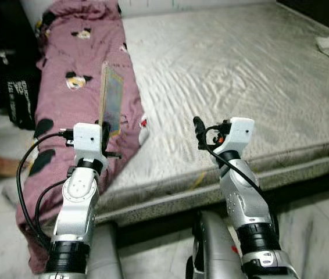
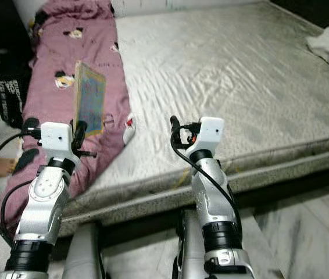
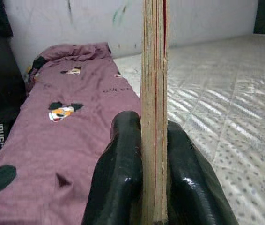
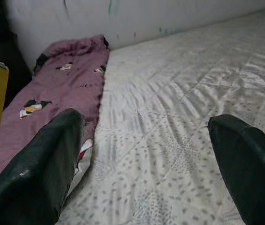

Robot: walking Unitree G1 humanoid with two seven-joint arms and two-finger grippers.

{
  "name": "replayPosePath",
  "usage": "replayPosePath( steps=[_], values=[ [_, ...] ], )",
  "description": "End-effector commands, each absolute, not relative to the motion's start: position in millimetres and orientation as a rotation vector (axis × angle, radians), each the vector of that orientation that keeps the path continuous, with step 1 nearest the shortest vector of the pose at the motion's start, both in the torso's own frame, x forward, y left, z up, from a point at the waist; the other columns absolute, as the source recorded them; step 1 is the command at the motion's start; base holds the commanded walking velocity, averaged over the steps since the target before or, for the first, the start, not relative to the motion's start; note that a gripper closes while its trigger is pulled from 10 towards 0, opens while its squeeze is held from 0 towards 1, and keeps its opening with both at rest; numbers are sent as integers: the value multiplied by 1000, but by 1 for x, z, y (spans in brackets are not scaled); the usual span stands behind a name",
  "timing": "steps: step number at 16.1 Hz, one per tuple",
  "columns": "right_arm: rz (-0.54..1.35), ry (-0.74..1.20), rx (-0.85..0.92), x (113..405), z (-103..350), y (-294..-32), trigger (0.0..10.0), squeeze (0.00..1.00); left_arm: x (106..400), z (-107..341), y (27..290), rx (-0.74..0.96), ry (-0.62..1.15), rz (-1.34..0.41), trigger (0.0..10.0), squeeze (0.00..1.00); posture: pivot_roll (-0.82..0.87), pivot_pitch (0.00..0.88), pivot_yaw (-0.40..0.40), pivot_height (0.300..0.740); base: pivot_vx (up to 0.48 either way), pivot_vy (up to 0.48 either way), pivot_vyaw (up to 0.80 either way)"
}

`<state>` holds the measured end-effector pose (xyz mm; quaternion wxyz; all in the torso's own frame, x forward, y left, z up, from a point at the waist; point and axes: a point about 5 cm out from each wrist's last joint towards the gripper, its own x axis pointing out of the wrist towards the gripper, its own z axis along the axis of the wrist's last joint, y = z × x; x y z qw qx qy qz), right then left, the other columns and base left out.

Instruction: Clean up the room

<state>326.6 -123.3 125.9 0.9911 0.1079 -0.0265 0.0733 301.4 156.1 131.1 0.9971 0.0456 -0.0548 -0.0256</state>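
Nearest you, the left gripper [image 3: 153,154] is clamped on a thin book [image 1: 111,99], held upright on edge (long axis vertical, cover facing right) above the purple blanket [image 1: 65,70] on the bed's left. The right gripper [image 4: 146,164] hovers spread and empty over the mattress [image 1: 240,70]. By your pictures the book is lifted but not yet put away.

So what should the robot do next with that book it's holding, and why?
Probably lower it flat. The left gripper is shut on the thin book, holding it upright on edge above the purple blanket, with the mattress beside it. The right gripper is open.
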Motion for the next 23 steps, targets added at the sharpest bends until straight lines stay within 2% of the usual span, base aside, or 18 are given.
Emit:
replayPosePath(
  steps=[1, 11, 14, 17, 19, 23],
  values=[
    [155, -63, 209, 327, 129, -123, 10000, 0, 303, 141, 158, 99, -147, -46, 10000, 0, 38, 0, 16, 630, 0, 0, 0],
    [44, -61, 192, 329, 126, -140, 10000, 0, 308, 141, 145, 115, -131, -97, 10000, 0, 8, 0, 46, 740, 0, 0, 0],
    [31, -70, 187, 327, 129, -141, 10000, 0, 306, 139, 140, 115, -106, -115, 10000, 0, 8, 0, 51, 740, 0, 0, 0],
    [11, -16, 175, 315, 112, -140, 10000, 0, 299, 126, 144, 125, -39, -123, 10000, 0, 13, 0, 45, 740, 0, 0, 0],
    [5, 0, 172, 311, 108, -141, 10000, 0, 295, 126, 143, 166, -59, -112, 10000, 0, 12, 0, 37, 740, 0, 0, 0],
    [-19, 0, 155, 313, 110, -145, 10000, 0, 294, 127, 134, 119, -52, -157, 10000, 0, 5, 0, 36, 740, 0, 0, 0]
  ],
)
